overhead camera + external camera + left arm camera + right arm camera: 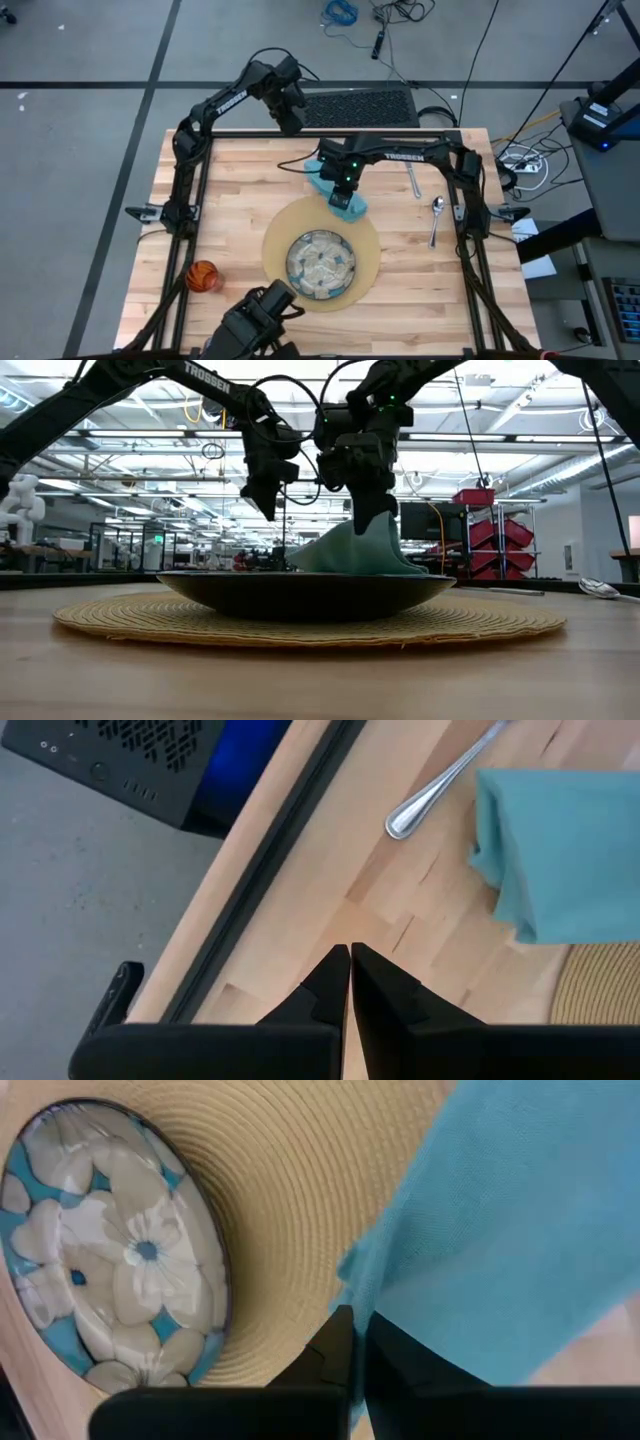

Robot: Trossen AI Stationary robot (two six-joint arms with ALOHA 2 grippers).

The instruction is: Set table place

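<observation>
I read the right gripper as positioned over the far rim of the round woven mat, its jaws clenched on the light-blue napkin. In the right wrist view the cloth passes between the two dark fingers, which sit pressed together. In the low view the napkin hangs from that gripper in a peaked drape; its lower edge appears to reach the worktop behind the plate, though the plate rim hides the contact.

The floral plate sits off-centre on the mat, toward its near edge. The orange cup stands near the left edge of the worktop, well apart from the mat. A spoon and a fork lie on the right side.

The left gripper hovers over the far edge of the worktop, jaws closed on nothing; its wrist view shows the fingertips meeting over bare wood, with a utensil handle and the napkin beyond.
</observation>
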